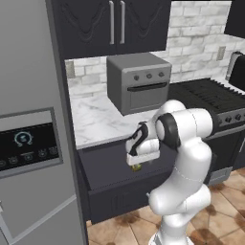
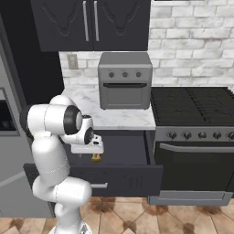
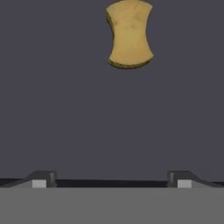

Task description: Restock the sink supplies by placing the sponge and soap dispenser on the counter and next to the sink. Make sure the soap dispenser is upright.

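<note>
The sponge (image 3: 130, 34) is yellow and lies flat on the dark floor of an open drawer (image 2: 123, 148). In the hand view it sits near the top, a bit right of the middle, with bare dark floor all around it. Its long sides curve in a little. In the left base view a small bit of the sponge (image 1: 136, 167) peeks out just under the white hand. In the right base view the sponge (image 2: 96, 157) shows the same way, low in the drawer, under the hand.

The tool (image 3: 111, 178) points down into the drawer, above the sponge. Its two dark tips stand far apart, wide open, and hold nothing. The sponge is ahead of the tips and not between them. Nothing touches it.

The drawer is pulled out from the dark cabinet under the counter (image 1: 98, 119). The counter is white with grey lines. A grey toaster oven (image 2: 124, 80) stands on it, back by the brick wall (image 2: 192, 43). Dark cupboards (image 2: 91, 23) with long silver handles hang above it.

A black stove (image 2: 192, 109) is to the right of the counter, with knobs on its front. A big grey fridge (image 1: 28, 143) is to the left, with a dark panel on its door. The floor (image 2: 137, 219) has brown tiles.
</note>
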You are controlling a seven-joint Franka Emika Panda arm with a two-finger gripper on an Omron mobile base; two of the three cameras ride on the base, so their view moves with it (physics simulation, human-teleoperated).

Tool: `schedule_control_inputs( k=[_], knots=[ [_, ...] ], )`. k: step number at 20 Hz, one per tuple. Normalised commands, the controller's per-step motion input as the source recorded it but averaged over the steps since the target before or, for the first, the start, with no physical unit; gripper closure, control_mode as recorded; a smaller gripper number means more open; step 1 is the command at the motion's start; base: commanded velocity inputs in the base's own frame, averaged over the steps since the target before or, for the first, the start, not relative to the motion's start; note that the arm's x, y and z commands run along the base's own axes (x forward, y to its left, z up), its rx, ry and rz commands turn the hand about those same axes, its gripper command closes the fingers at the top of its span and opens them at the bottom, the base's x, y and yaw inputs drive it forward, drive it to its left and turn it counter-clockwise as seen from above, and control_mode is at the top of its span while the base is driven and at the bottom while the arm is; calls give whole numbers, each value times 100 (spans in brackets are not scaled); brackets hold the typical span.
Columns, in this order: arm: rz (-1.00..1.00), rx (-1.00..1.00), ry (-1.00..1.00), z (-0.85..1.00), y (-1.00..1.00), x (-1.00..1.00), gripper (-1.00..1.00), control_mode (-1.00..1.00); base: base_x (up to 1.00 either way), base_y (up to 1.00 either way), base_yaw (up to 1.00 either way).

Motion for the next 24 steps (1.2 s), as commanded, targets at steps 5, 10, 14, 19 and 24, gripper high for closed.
schedule_control_inputs(
  k=[5,10,14,19,24],
  knots=[
    [0,2,7,-20,0,18,-100,-100,0,0,0],
    [-1,3,3,-17,-6,-16,-100,-100,0,0,0],
    [-4,8,0,-5,-21,-84,-100,-100,0,0,0],
    [-5,7,1,-2,-16,-69,-100,-100,0,0,0],
    [-5,3,16,1,-6,-37,-100,-100,0,0,0]
  ],
)
